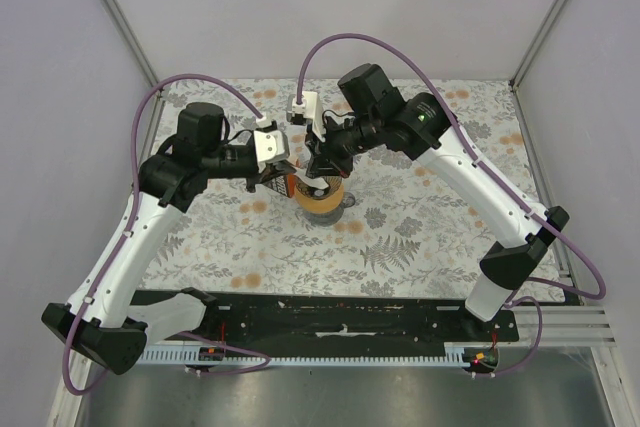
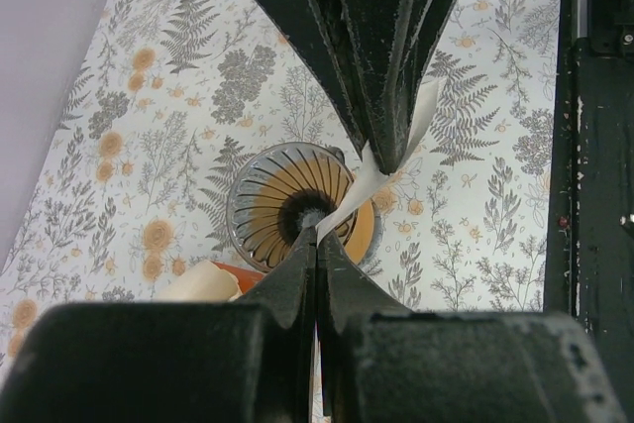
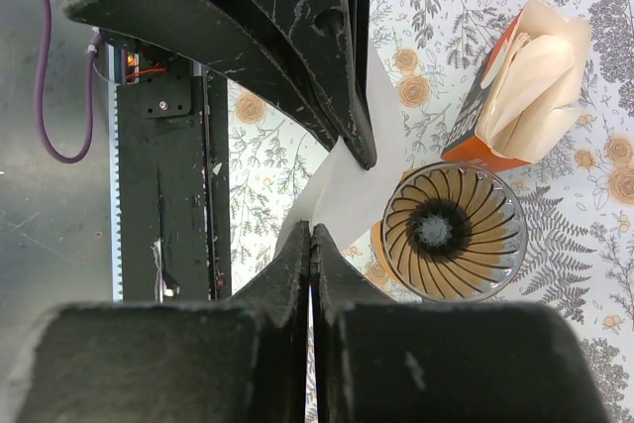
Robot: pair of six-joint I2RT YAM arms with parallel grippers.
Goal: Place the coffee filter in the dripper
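The coffee filter (image 2: 362, 190) is a thin white paper stretched between my two grippers, just above the dripper. My left gripper (image 2: 317, 233) is shut on one edge of it. My right gripper (image 3: 312, 230) is shut on the opposite edge of the coffee filter (image 3: 352, 180). The dripper (image 3: 454, 232) is a grey ribbed see-through cone on a tan collar, upright on the floral table with nothing inside it. In the top view both grippers (image 1: 283, 175) (image 1: 318, 162) meet over the dripper (image 1: 322, 199), and the paper is barely visible there.
An orange carton (image 3: 474, 141) holding a stack of cream papers (image 3: 540, 76) stands right beside the dripper, close under my left gripper. A black rail (image 2: 594, 195) runs along the table's near edge. Grey walls enclose the table.
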